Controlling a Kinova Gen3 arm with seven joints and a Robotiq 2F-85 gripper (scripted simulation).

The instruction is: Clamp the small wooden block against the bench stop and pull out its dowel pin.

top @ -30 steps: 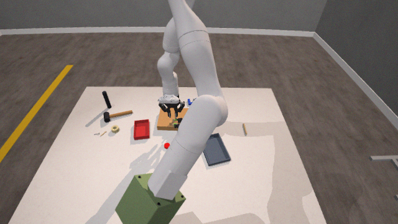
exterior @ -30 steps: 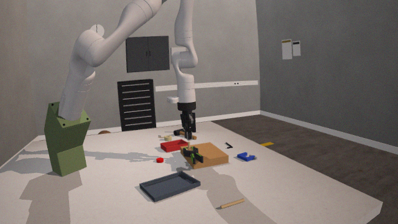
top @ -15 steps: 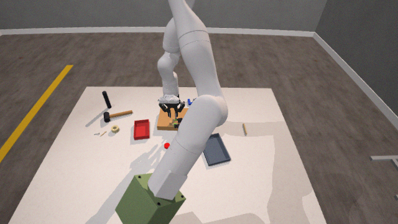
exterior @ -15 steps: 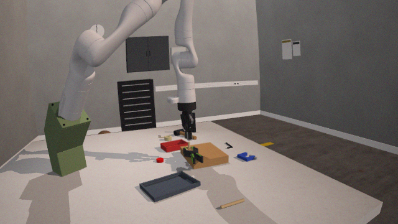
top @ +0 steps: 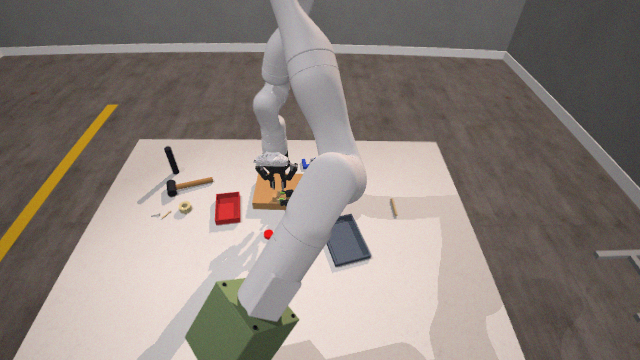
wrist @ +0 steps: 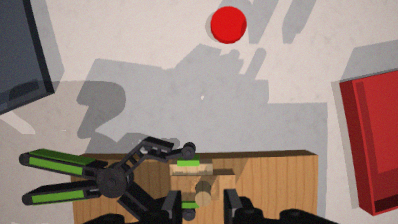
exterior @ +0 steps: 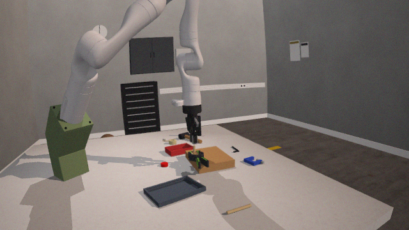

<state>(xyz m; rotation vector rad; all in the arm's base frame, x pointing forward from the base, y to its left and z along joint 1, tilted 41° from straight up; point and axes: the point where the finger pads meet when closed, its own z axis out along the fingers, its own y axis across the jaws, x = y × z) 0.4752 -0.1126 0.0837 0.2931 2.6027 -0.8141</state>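
Observation:
My gripper (top: pixel 278 186) (exterior: pixel 193 140) (wrist: pixel 202 205) points down with its fingers part open and empty, just above the dowel pin (exterior: pixel 193 149) (wrist: pixel 203 188). The pin stands upright in the small wooden block (wrist: pixel 223 184), between the fingers as the wrist view looks down. The block lies on the bench board (top: pixel 265 194) (exterior: pixel 220 156) (wrist: pixel 280 185) beside the pale stop (wrist: pixel 192 170). The black and green spring clamp (exterior: pixel 199 160) (wrist: pixel 112 181) has one jaw at the stop and one at the block's opposite side. No loose thing shows between block and stop; fingers partly hide the block.
A red tray (top: pixel 228 208) (exterior: pixel 179 149) (wrist: pixel 382 130) and a red disc (top: pixel 268 234) (exterior: pixel 164 165) (wrist: pixel 228 25) lie near the board. A dark tray (top: pixel 348 241) (exterior: pixel 175 191), a loose wooden rod (top: pixel 394 207) (exterior: pixel 239 209), a blue part (exterior: pixel 252 161) and a hammer (top: pixel 194 184) lie around.

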